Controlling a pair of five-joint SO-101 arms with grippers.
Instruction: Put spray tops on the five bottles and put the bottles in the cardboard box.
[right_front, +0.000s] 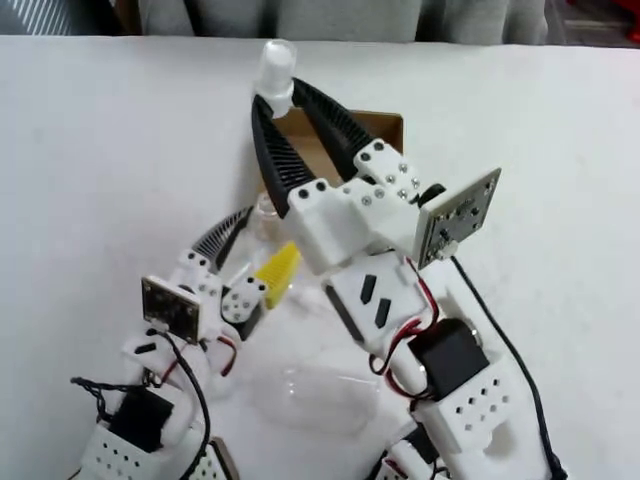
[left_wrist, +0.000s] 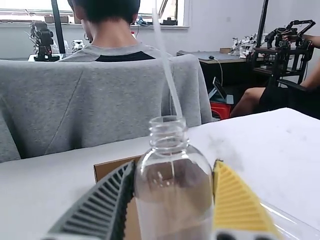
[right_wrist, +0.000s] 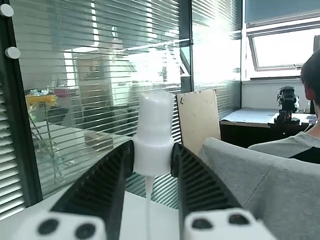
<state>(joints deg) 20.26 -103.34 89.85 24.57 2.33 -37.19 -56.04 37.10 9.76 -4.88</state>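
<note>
The coming move is judged to turn on one line-up. The white spray top (right_front: 277, 62) is held high above the open neck of the clear plastic bottle (left_wrist: 172, 200), and its thin dip tube (left_wrist: 167, 75) is seen to run down to that neck. The tube's long axis is close to upright, with a slight lean, so a straight lowering along that axis seems to be called for.

The spray top is clamped at its collar between the two black fingers (right_wrist: 107, 185) of the right gripper (right_wrist: 152, 150). The bottle is clasped upright by the left gripper (left_wrist: 172, 170), with a black ribbed finger on one side and a yellow one on the other. It is placed near the middle of the white desk (right_front: 120, 130), just on the near side of the brown cardboard box (right_front: 385, 125).

In the left wrist view the tube is lost at the rim of the neck. A faint line inside the bottle suggests the tip may be within, but this cannot be settled. The bottle's base is cut off there, so it cannot be told whether it rests on the desk. In the high view the bottle is mostly in sight between the left gripper's fingers, and the inside of the box is masked by the right gripper. A pale clear shape (right_front: 320, 395) lying on the near part of the desk may be another bottle, but it is too blurred to name.
</note>
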